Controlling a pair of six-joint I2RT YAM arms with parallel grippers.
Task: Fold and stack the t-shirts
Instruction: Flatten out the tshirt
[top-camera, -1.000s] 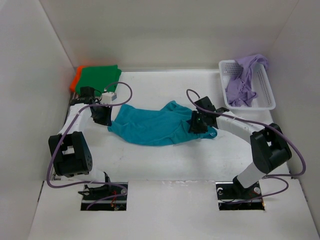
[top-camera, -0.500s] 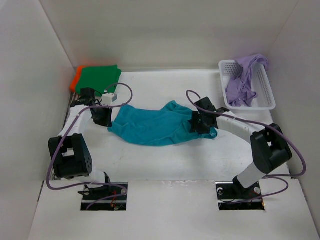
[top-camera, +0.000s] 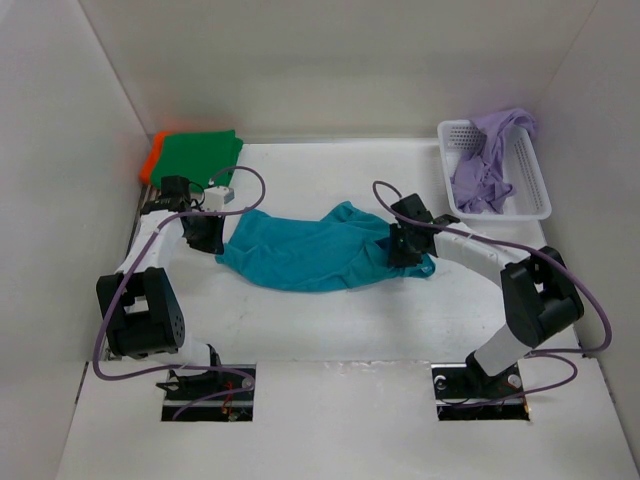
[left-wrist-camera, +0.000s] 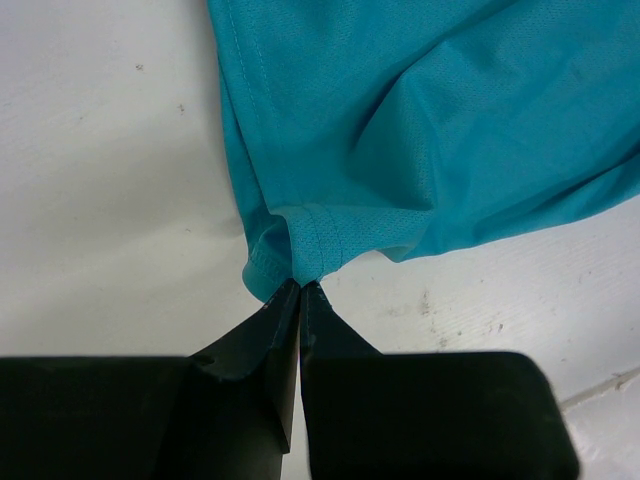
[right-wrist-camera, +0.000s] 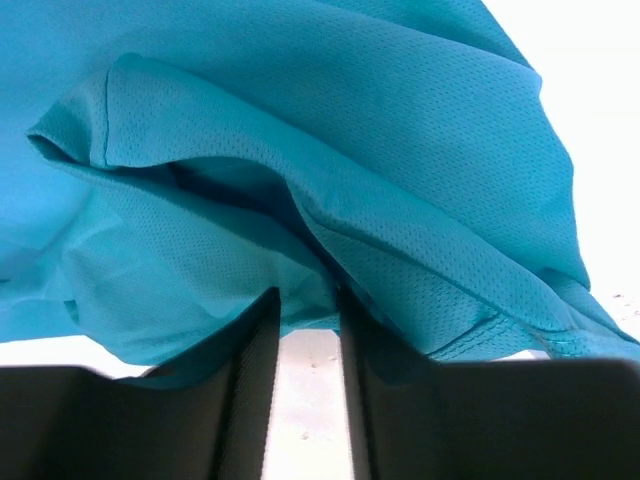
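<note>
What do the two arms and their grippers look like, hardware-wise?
Both arms match: the left arm and right arm have white links between chunky black joint housings, and a purple cable loops along each. The left gripper and right gripper are matte black, each with two flat fingers tapering to thin tips. No markings visible.

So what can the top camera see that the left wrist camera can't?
Only the top camera shows the basket with the purple shirt, the green shirt on the orange shirt, and the right hand. Only the left wrist camera shows, up close, the left hand pinched shut on the teal shirt at its hem. Both show that shirt on the table.
</note>
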